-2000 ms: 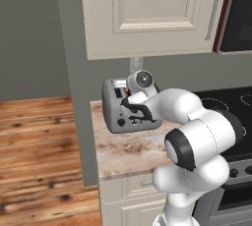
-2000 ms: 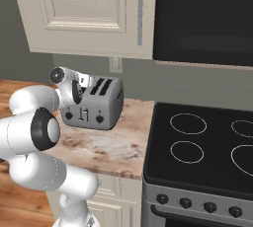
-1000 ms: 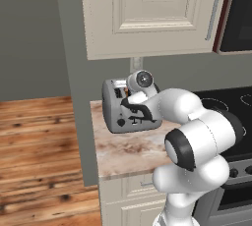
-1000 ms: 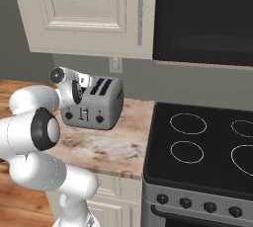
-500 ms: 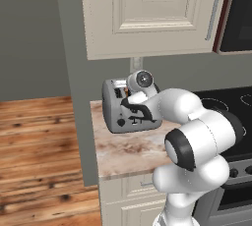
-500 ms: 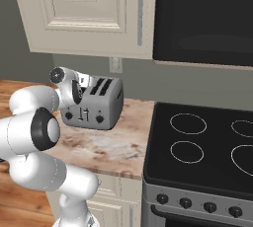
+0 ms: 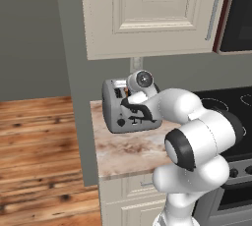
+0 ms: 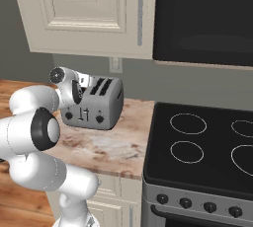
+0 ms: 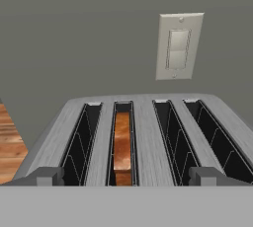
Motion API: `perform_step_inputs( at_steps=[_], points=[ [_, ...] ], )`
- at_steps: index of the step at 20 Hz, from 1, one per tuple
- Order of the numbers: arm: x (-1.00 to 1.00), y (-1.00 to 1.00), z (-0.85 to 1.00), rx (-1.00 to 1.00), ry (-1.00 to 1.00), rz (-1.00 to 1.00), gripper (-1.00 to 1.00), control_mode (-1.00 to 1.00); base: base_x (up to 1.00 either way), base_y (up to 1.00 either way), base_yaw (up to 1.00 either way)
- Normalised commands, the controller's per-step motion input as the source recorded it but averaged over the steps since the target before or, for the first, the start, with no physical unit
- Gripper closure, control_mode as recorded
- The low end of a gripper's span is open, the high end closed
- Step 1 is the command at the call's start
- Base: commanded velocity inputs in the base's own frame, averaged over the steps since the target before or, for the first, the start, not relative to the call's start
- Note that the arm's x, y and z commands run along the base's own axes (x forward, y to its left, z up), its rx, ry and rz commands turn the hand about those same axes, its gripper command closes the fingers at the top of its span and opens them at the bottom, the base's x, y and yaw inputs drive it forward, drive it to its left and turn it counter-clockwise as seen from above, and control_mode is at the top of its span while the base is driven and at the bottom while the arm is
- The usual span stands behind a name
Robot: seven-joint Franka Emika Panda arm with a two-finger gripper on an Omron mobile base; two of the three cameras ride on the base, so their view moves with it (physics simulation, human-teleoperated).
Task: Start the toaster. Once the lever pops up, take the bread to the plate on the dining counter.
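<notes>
At nine o'clock on the narrow marbled counter (image 7: pixel 128 154), beside the stove (image 8: pixel 207 147), we see the toaster (image 8: pixel 94 103) with the bread (image 9: pixel 122 147) sunk in its second slot from the left. Our gripper (image 9: pixel 126 176) hovers just above, fingers spread wide and holding nothing. If we descend off-centre, a fingertip could catch the slot rim, or we could reach for the slice before the lever pops up.

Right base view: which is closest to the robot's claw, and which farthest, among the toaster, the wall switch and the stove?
1. The toaster: right under the claw, which hangs open at its left end.
2. The wall switch: on the wall just behind the toaster, to the right.
3. The stove: far right, past the counter's end.
</notes>
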Motion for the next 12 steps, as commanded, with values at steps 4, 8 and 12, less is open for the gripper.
perform_step_inputs(
  at_steps=[4,8,12],
  points=[
    [0.0,0.0,0.0,0.0,0.0,0.0,-1.0,-1.0,0.0,0.0,0.0],
    [0.0,0.0,0.0,0.0,0.0,0.0,-1.0,-1.0,0.0,0.0,0.0],
    [0.0,0.0,0.0,0.0,0.0,0.0,-1.0,-1.0,0.0,0.0,0.0]
  ],
)
